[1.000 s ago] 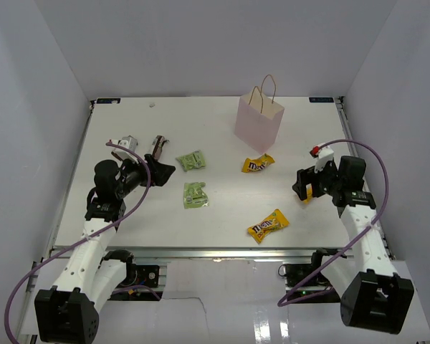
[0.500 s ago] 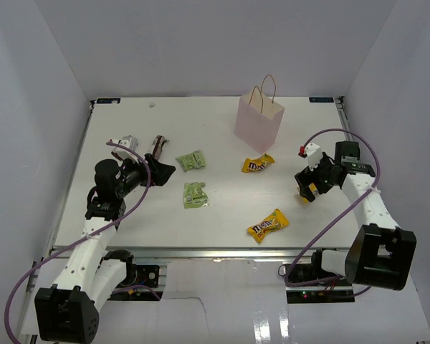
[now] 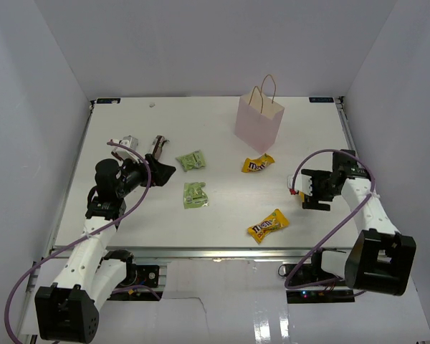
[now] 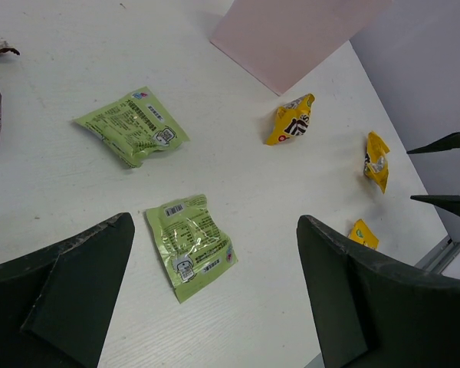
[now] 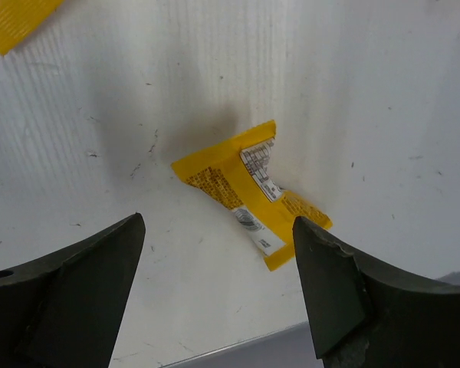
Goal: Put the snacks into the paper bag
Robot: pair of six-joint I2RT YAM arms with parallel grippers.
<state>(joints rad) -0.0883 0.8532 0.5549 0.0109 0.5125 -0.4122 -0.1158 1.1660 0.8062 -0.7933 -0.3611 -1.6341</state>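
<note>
The pale pink paper bag (image 3: pixel 259 119) (image 4: pixel 291 38) stands upright at the back of the table. My right gripper (image 3: pixel 306 189) (image 5: pixel 218 222) is open and points down over a yellow packet (image 5: pixel 249 192) (image 3: pixel 305 196) near the table's right edge, without touching it. Two more yellow packets (image 3: pixel 258 163) (image 3: pixel 267 225) lie in the middle. My left gripper (image 3: pixel 158 170) (image 4: pixel 215 226) hovers open at the left, above two green pouches (image 4: pixel 134 125) (image 4: pixel 190 244). A brown bar and a silver-white packet lie just behind the left gripper.
The table's metal edge (image 5: pixel 253 353) runs close under the right gripper. White walls enclose the table on three sides. The bag's cord handles (image 3: pixel 266 86) stand up above its mouth.
The right wrist has turned and swung down over the yellow packet near the right edge, its jaws still apart. The left arm and the other packets have not moved.
</note>
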